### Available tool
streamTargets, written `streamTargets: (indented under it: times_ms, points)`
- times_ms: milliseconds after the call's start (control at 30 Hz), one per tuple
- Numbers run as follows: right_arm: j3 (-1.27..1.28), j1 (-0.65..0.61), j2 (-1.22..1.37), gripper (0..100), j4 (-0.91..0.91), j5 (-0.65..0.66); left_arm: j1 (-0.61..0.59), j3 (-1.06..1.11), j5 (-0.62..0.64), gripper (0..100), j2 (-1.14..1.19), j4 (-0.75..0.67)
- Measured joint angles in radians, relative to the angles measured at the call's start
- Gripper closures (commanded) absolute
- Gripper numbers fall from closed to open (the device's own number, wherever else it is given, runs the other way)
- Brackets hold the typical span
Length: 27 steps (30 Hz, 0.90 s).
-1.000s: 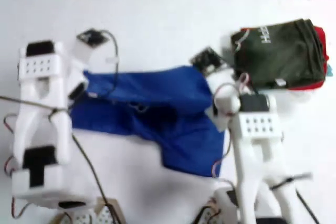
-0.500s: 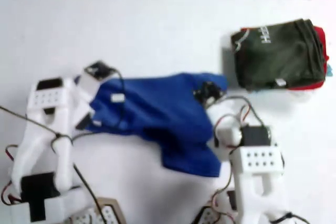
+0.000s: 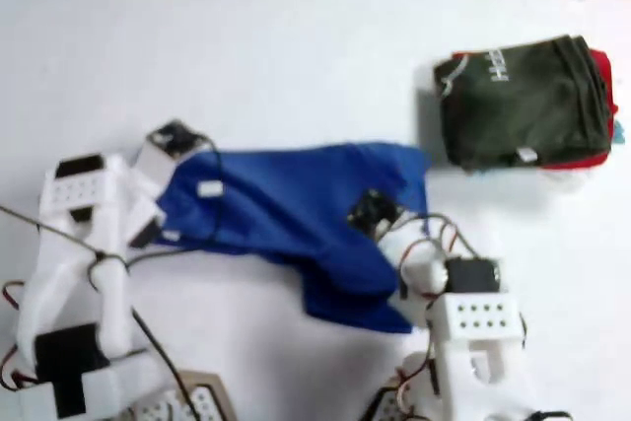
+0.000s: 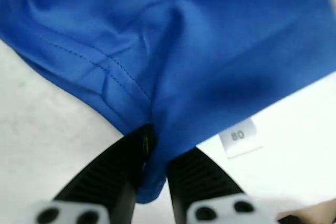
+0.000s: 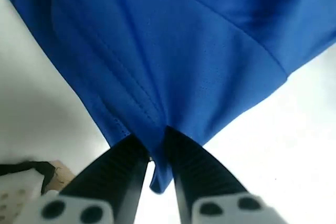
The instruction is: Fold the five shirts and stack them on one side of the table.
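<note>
Pinching a fold of the blue shirt (image 4: 199, 51), the left fingers (image 4: 113, 171) stand narrow, with cloth caught between their black ribbed faces. A small white label (image 4: 237, 136) shows at the shirt's edge just beside them, against the white worktop (image 4: 47, 129). The right fingers (image 5: 123, 169) are likewise closed narrow on a hemmed edge of the same shirt, the fabric bunched between them. In the high view, the shirt lies crumpled and partly doubled over across the lower middle of the frame. Its left end is at the left arm (image 3: 89, 244) and its lower right part is at the right arm (image 3: 478, 317). A stack of folded shirts (image 3: 523, 96), dark green on top with red beneath, sits at the upper right of the frame, near the blue shirt's upper right corner and apart from both arms.
</note>
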Motion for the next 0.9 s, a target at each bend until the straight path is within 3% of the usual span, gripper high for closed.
streamTargets:
  times_ms: [100,367,433,500,533,600,700,900]
  points:
    - [0.003,0.002,-0.002,75.3,-0.002,0.006,-0.002,0.000,0.000,76,-0.005,0.011]
    - [-0.173,0.002,-0.006,82.5,0.097,0.025,-0.023,-0.181,0.000,74,-0.005,0.135]
    - [-0.282,0.002,-0.006,88.4,0.106,0.017,-0.031,-0.276,0.000,80,-0.005,0.163]
    - [-0.381,0.002,-0.006,98.5,0.075,-0.044,-0.032,-0.365,0.003,96,-0.005,0.169]
    - [-0.419,0.002,0.008,98.1,0.046,-0.080,-0.032,-0.400,0.014,99,-0.005,0.169]
    - [-0.470,0.000,0.072,95.0,-0.026,-0.135,-0.025,-0.433,0.054,94,-0.005,0.146]
    - [-0.529,0.000,0.245,96.8,-0.112,-0.187,0.012,-0.454,0.101,98,0.025,0.100]
    - [-0.763,-0.023,0.707,97.1,-0.161,-0.290,0.051,-0.457,0.215,97,0.259,-0.041]
